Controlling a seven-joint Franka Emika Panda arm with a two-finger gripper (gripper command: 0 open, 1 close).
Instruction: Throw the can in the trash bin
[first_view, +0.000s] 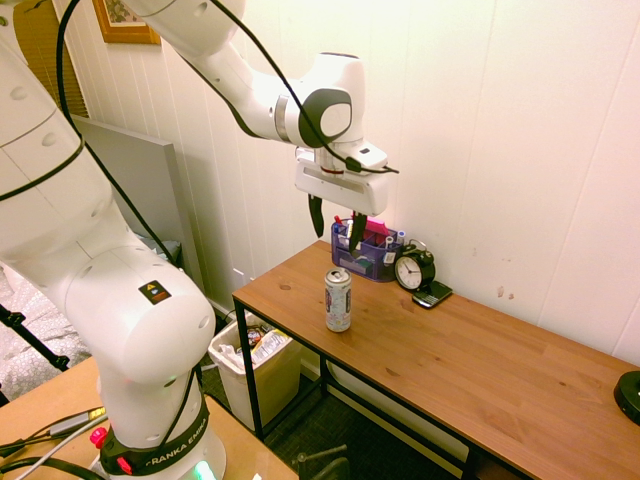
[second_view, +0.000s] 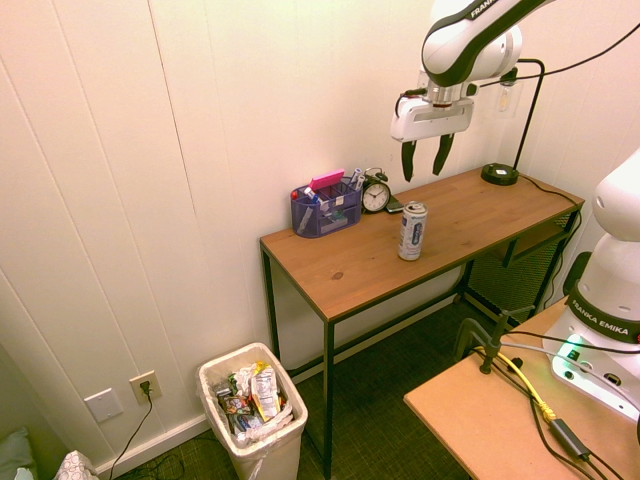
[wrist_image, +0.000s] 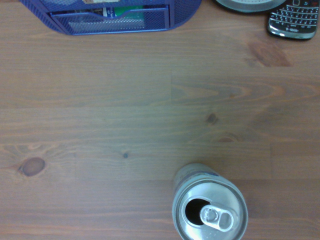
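1. Warm brown wood with dark knots made the top of the narrow table (first_view: 480, 370), which stood on a thin black metal frame against a wall of cream-white vertical panels.
2. At the back of this table I saw a purple-blue organizer box (second_view: 327, 210) with pens and a pink item inside, then a small black alarm clock (first_view: 414, 268) just beside it, and a dark phone (first_view: 432, 294) lying flat near the clock.
3. A round black base (second_view: 499, 174) rested on the far end of the table, and a picture frame (first_view: 125, 22) hung on the wall behind the arm.
4. The floor under the table was a dark green carpet, and a socket (second_view: 145, 386) was low on the wall.
5. The can (first_view: 338, 299) stood upright on the table, near the front edge and apart from the organizer box.
6. It was slim and silver-white with red and dark markings; in the wrist view its top (wrist_image: 210, 215) showed an open drinking hole and the pull-tab.
7. The trash bin (second_view: 251, 404) stood on the floor beside the table's end, cream-beige, with a white liner and already some wrappers inside.
8. The gripper (first_view: 336, 222) hung above the can, pointing down, with its dark fingers spread apart and nothing between them.
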